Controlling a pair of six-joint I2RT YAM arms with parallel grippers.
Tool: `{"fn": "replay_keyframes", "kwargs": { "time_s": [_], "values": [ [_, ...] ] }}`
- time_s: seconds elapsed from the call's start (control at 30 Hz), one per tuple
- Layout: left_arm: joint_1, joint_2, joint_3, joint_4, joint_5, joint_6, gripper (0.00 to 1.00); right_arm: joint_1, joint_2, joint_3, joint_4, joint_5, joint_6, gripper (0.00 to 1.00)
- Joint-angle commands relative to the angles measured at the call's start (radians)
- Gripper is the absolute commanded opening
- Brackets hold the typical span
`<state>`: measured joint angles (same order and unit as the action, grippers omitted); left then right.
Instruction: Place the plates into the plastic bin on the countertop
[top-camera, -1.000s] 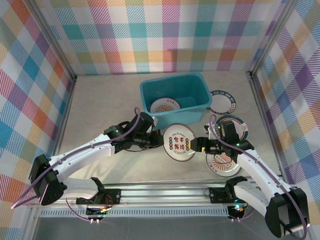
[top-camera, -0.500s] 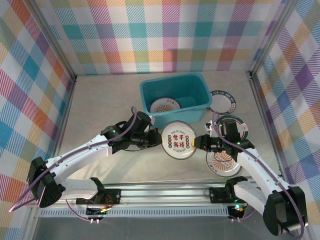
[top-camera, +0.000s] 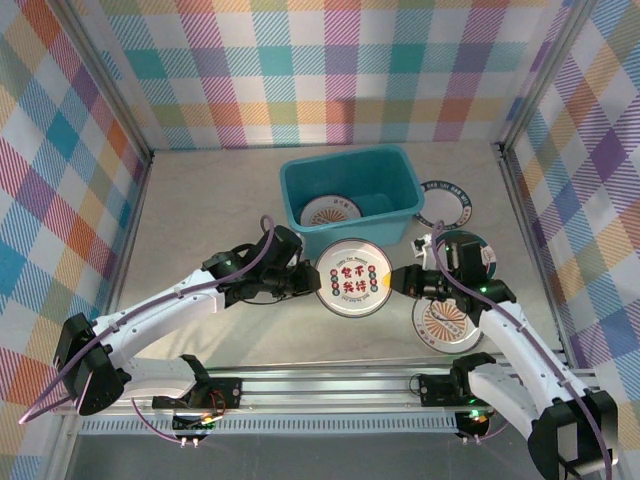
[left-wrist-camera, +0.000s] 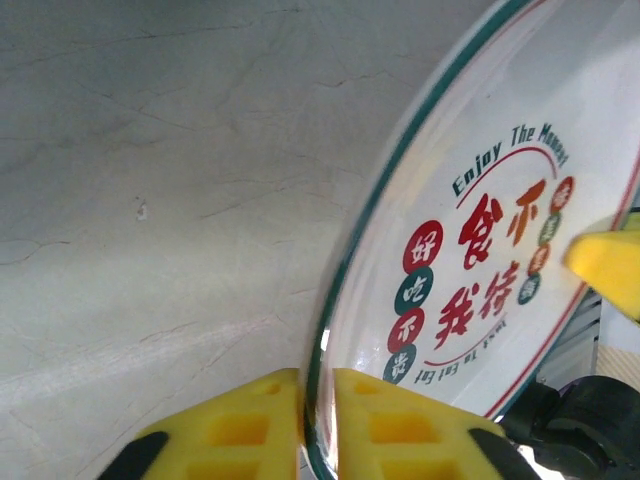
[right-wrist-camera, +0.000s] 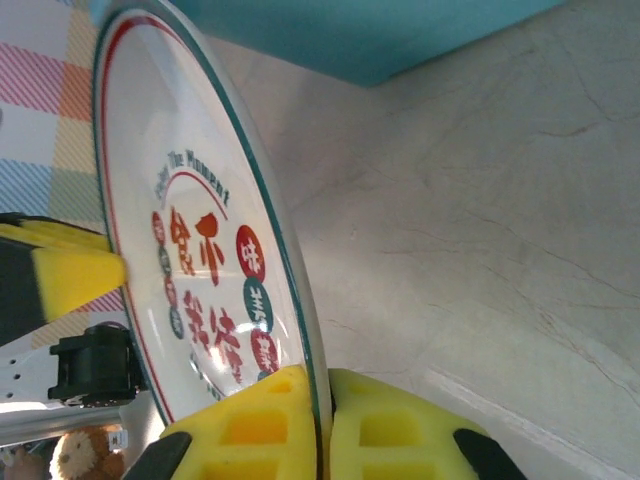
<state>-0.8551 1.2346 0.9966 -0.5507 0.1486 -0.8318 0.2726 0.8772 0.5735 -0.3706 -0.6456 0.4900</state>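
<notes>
The countertop (top-camera: 200, 230) is widest on my left, open beige running from the plaid wall (top-camera: 70, 180) to the plastic bin (top-camera: 296, 205). The bin sits toward the back, its long near wall facing me. The plate in the bin (top-camera: 330, 211) lies flat at the left end, and the floor beside it shows teal. The character plate (top-camera: 350, 277) is just in front of that near wall, its far rim close to it. My left gripper (top-camera: 314, 283) is clamped on its left rim and my right gripper (top-camera: 392, 283) on the opposite rim, yellow pads (left-wrist-camera: 400, 425) pressed to either face of the edge. A navy-rimmed plate (top-camera: 444, 205) lies right of the bin. A dark-rimmed plate (top-camera: 478, 252) and an orange sunburst plate (top-camera: 443, 322) crowd the surface under my right arm.
</notes>
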Motion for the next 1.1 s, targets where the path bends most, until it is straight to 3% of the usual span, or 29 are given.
{"fn": "replay_keyframes", "kwargs": {
  "time_s": [0.0, 0.17, 0.27, 0.37, 0.47, 0.77, 1.07],
  "values": [
    [-0.004, -0.042, 0.058, -0.01, -0.036, 0.034, 0.22, 0.007, -0.03, 0.051, -0.025, -0.014, -0.021, 0.05],
    [0.0, -0.078, 0.095, -0.046, -0.099, 0.075, 0.32, 0.008, -0.043, 0.084, -0.048, -0.006, -0.027, 0.02],
    [0.015, -0.095, 0.12, -0.065, -0.117, 0.092, 0.45, 0.007, -0.043, 0.11, -0.049, -0.007, -0.015, 0.02],
    [0.053, -0.11, 0.19, -0.155, -0.167, 0.121, 0.66, 0.008, -0.044, 0.176, -0.057, 0.012, 0.015, 0.01],
    [0.119, -0.134, 0.254, -0.209, -0.187, 0.156, 0.73, 0.008, -0.002, 0.281, -0.057, 0.007, 0.015, 0.01],
    [0.421, -0.013, 0.329, -0.242, 0.025, 0.181, 0.76, 0.007, 0.317, 0.61, -0.122, 0.029, -0.059, 0.0],
    [0.479, 0.328, 0.527, -0.218, 0.098, 0.263, 0.74, -0.006, 0.653, 0.922, -0.138, 0.098, -0.088, 0.0]
  ]
}}
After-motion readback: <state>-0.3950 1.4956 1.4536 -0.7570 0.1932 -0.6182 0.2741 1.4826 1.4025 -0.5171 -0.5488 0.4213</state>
